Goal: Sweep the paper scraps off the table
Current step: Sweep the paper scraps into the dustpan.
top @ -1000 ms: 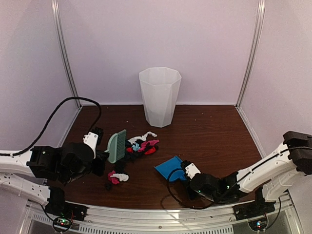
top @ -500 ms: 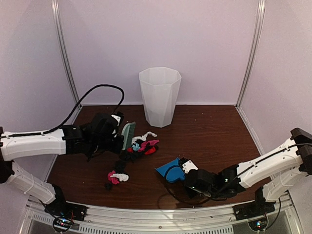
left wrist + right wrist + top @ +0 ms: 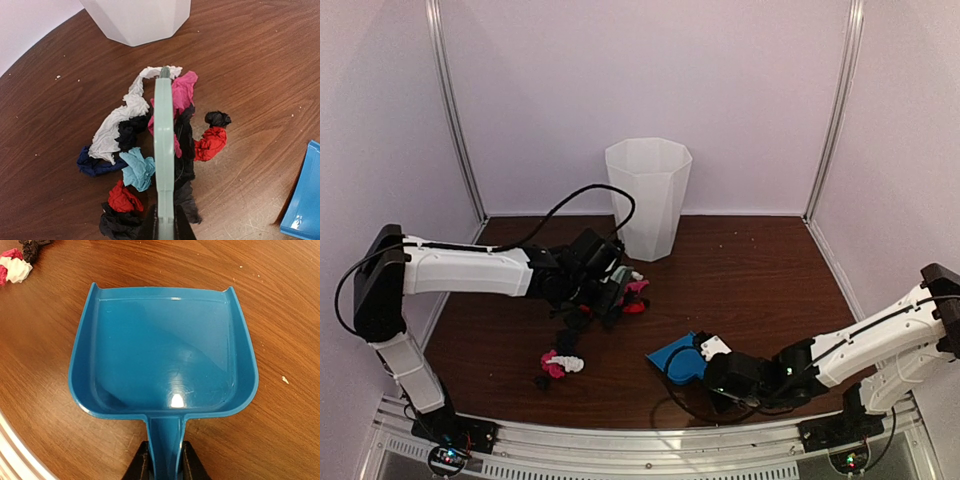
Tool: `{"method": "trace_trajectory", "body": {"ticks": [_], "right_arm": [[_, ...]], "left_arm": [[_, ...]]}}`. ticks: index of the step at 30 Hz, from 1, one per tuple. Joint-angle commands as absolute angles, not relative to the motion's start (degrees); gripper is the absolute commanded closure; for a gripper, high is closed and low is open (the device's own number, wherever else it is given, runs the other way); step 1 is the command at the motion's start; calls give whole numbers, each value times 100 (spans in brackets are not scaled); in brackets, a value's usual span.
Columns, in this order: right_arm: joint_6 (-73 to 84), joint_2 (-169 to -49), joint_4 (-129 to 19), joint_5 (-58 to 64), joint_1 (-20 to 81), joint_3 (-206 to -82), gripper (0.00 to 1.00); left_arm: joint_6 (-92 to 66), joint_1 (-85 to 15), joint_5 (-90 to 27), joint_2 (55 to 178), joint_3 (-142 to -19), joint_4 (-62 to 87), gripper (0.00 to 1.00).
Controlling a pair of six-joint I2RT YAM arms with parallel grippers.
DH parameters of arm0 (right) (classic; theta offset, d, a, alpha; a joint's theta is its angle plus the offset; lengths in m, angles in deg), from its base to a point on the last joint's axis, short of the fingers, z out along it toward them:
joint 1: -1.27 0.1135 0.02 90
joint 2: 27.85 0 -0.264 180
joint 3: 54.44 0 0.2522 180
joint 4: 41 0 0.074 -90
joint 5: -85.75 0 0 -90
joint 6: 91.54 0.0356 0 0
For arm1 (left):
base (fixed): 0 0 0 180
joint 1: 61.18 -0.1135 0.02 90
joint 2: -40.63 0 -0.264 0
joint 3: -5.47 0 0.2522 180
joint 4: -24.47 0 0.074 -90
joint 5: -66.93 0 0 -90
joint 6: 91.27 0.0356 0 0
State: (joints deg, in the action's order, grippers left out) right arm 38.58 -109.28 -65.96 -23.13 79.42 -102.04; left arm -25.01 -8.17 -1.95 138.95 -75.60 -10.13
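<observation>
Over on the left half of the table, a little in front of the white bin that stands by the back edge, is where my left gripper sits. Its fingers are squeezed nearly together on the handle of the mint-green brush. The brush is up on edge with its spine running straight across the main heap of paper scraps. From my wrist view the white, navy, teal and one red wad lie to the left of it, and the pink, a black wad and another red one lie to the right. I can't tell whether the bristles reach the wood; the brush body hides that.

A small clump of pink, white and black bits sits apart from the heap, closer to the front edge and left of centre.

My right gripper is low near the front edge, around the middle of the table. Its fingers are pinched in on the handle of the blue dustpan — only a narrow gap, filled by that handle. The pan's open mouth points away from my wrist, toward the left side of the table, and the small clump shows just past its far left corner. The pan is well apart from the main heap.
</observation>
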Motion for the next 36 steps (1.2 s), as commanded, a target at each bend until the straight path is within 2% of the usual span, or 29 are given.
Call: {"method": "trace_trajectory", "body": {"ticks": [1,10,15,20,26,36], "right_arm": [[4066,-10744,-6829,-2267,8035,-10057,100],[4265,-10493,-7313,-2245,8307,-10041,100],[4466,-10370,-7617,-2197,8485,-9999,100],[4573,-10171,-7825,-2135,8601,-9976,100],[4551,-10102,-8005,-2219,8600,-10085,100],[4264,-10997,-8168,-2339,8583,-10612,100]], "left_arm": [[-2437,-828,-713,13940,-7733,-912,100],[-2614,-87,-1116,13459,-7448,-915,100],[-2663,344,-971,13070,-7487,-931,100],[-2669,348,-265,12925,-7723,-1129,100],[-2508,249,-54,13177,-8031,-1195,100],[-2158,-165,-227,13976,-8146,-1118,100]]}}
